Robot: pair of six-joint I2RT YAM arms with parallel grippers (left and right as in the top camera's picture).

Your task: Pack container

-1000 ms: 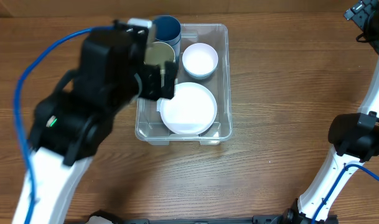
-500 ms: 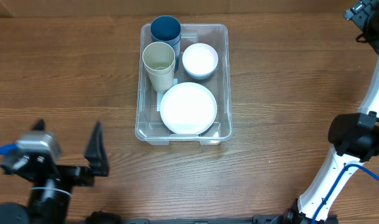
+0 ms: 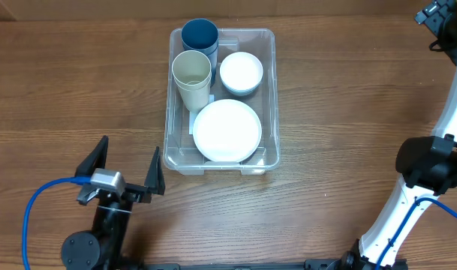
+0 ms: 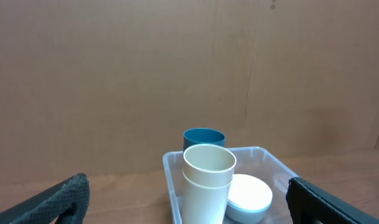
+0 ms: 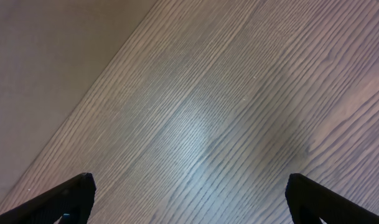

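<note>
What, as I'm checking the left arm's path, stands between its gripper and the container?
Nothing visible does. The left gripper, open, sits just off the near corner of the container, with only bare table between them.

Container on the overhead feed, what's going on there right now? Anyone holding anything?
Nothing is being held. The container sits mid-table and holds a blue cup, a beige cup, a small white bowl and a larger white dish. The left claw is open and empty near the front edge of the table, facing the container from short of it. The right claw is open too, with only bare table under it.
</note>
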